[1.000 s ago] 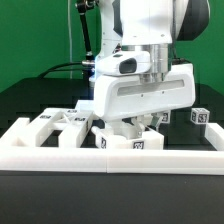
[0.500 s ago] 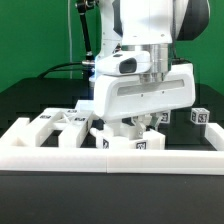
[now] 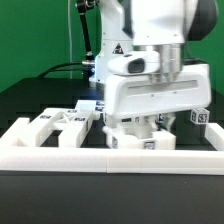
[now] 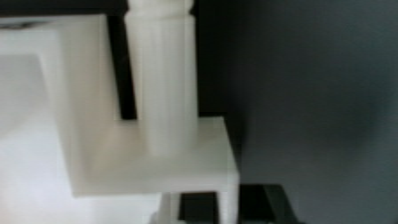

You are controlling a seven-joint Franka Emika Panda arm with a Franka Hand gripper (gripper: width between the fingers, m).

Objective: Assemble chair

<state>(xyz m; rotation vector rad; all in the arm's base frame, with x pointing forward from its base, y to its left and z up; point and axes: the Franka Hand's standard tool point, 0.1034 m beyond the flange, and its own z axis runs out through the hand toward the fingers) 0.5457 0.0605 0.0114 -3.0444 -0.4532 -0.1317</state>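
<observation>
The fingers [image 3: 147,123] hang below the broad, glossy white robot hand housing [image 3: 155,95]. They are right above a chunky matte white plastic chair block [image 3: 140,141] with black-and-white tags. That block sits on the dark bench [image 3: 25,100], just behind the long low white barrier wall [image 3: 60,152]. The gap between the fingers is hidden and blurred, but they are gripping something. In the wrist view a white turned chair leg [image 4: 164,70] lies level, sticking out from the side of a white flat-topped block [image 4: 151,165]. More white notched chair pieces [image 3: 55,125] lie towards the exterior view's left.
</observation>
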